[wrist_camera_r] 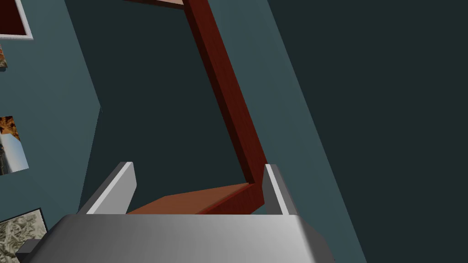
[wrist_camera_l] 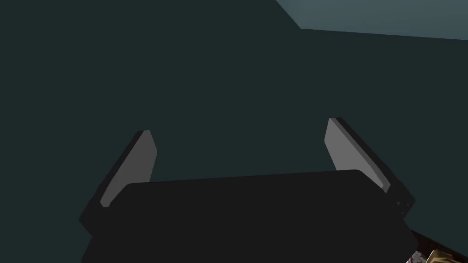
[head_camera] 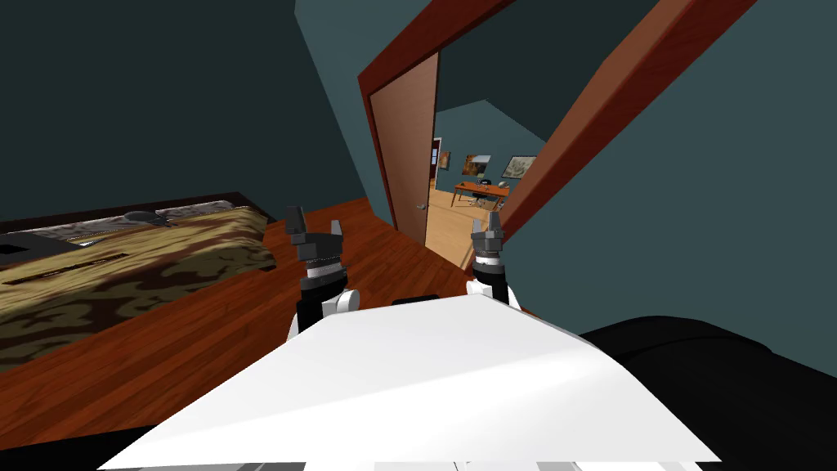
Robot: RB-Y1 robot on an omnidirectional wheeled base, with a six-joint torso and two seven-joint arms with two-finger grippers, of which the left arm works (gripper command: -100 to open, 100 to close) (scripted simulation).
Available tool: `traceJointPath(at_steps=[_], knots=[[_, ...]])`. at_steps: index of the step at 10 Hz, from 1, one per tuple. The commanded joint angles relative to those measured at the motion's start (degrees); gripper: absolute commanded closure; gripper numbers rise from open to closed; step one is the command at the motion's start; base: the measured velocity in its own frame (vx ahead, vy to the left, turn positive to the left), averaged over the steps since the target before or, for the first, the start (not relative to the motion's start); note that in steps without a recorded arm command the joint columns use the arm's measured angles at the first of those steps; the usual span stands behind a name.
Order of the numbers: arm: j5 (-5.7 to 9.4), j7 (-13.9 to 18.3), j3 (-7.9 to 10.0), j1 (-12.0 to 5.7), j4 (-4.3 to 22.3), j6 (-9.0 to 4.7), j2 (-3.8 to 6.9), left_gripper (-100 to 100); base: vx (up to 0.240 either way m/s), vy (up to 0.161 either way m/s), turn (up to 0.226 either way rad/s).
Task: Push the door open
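The brown door (head_camera: 405,147) hangs in a dark red frame (head_camera: 572,139) and stands swung well open, its small handle (head_camera: 421,207) at the free edge. Through the opening a lit room shows. My right gripper (head_camera: 489,225) is raised in front of the doorway's right side, open and holding nothing. In the right wrist view that gripper (wrist_camera_r: 197,166) looks up along the red frame (wrist_camera_r: 224,91), whose corner sits between the fingers. My left gripper (head_camera: 315,225) is held up left of the door, also open (wrist_camera_l: 240,127), facing a dark teal wall.
A bed (head_camera: 123,262) with a mottled brown cover stands to the left on the red-brown wood floor (head_camera: 245,327). A black rounded mass (head_camera: 719,368) lies low on the right by the teal wall. A desk (head_camera: 482,192) stands in the far room.
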Motion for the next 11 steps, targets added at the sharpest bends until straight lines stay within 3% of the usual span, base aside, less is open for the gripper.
traceJointPath(at_steps=[1,11], knots=[[0.13,0.03,-0.17,-0.75,1.91,-0.42,0.75,-100,0.057,-0.006,-0.076],[0.99,0.20,-1.28,-5.73,14.55,-3.21,4.04,-100,0.107,0.018,-0.069]])
